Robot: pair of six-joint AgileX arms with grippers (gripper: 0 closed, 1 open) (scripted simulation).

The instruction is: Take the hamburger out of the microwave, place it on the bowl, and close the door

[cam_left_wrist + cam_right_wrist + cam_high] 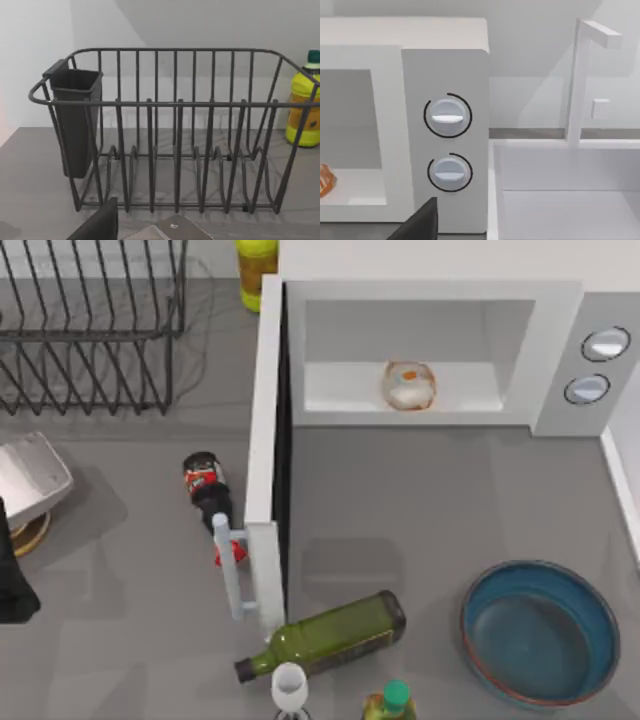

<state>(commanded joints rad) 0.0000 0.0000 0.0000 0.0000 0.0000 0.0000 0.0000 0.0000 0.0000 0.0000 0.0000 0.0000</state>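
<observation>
Neither gripper's fingers could be judged open or closed, and nothing appeared held by either arm. Part of the left arm [15, 580] sat at the table's left edge in the top view, its wrist camera facing the dish rack; the right wrist camera faced the microwave's knob panel, a dark edge of gripper [417, 222] at the frame's border.

By size, the microwave [560, 350] came first, standing at the far side of the table with its cavity exposed. Its door [262, 440] was swung fully open toward the near side, dark inner face toward the cavity, the pale bar handle [232, 570] sticking out to the left. Next was the bowl [600, 625], blue inside, sitting empty at the near right, well apart from the microwave. Smallest was the hamburger [408, 386], resting on the cavity floor near the middle.

Judging from this, only the door-opening was done. The hamburger was not yet grasped, the transfer to the bowl was not started, and closing the door remained.

As for writing, none could be read. A small dark bottle [205, 490] with a red label lay left of the door, a green glass bottle [335, 635] lay just beside the door's near end, and a yellow bottle [305, 107] stood by the dish rack [175, 130]; their labels were illegible. Both knobs [447, 116] carried no markings I could make out.
</observation>
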